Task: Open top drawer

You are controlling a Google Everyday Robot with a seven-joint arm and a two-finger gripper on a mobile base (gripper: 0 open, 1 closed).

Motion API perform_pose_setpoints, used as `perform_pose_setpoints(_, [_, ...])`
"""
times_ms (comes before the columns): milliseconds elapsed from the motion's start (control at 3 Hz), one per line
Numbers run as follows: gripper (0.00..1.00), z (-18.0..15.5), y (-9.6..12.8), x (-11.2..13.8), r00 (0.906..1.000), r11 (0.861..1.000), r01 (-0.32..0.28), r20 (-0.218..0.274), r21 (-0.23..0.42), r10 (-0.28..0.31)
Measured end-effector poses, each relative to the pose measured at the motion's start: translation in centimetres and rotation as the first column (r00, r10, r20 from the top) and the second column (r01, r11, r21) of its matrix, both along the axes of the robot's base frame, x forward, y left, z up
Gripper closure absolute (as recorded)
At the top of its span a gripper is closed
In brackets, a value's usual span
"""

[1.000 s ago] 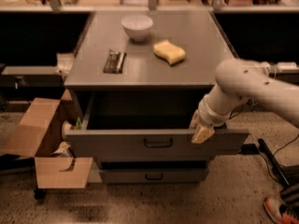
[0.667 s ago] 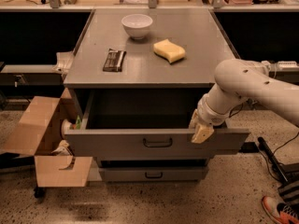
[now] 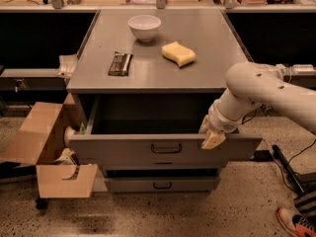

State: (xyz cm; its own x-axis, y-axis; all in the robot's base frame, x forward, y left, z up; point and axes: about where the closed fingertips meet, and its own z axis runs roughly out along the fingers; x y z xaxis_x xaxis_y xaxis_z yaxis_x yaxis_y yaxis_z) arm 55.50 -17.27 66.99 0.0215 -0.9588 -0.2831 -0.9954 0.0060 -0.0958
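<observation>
End effector [image 3: 213,134] sits on the right rim of the top drawer [image 3: 123,149], grip state unclear; pull straight, don't skew.

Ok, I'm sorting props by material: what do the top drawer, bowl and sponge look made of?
Top drawer: grey painted metal, probably; flat matte front, thin walls. Bowl: glazed ceramic or plastic; white, smooth, faint sheen. Sponge: yellow foam; soft matte, wavy outline. The gripper sits at the drawer's top edge, right of the handle.

One bowl [image 3: 144,26], one sponge [image 3: 178,53], one box [image 3: 42,132], one hand [image 3: 210,135] at top drawer [image 3: 123,150] front
</observation>
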Motion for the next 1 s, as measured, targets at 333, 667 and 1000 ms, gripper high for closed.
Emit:
perform_pose_setpoints(333, [0.12, 0.00, 0.00, 0.00, 1.0000, 1.000, 0.000, 0.000, 0.000, 0.000])
perform_pose_setpoints(667, [0.00, -0.01, 0.00, 0.00, 1.0000, 1.000, 0.000, 0.000, 0.000, 0.000])
perform_pose_setpoints(1000, [0.00, -0.07, 0.02, -0.28, 1.0000, 1.000, -0.005, -0.008, -0.001, 0.005])
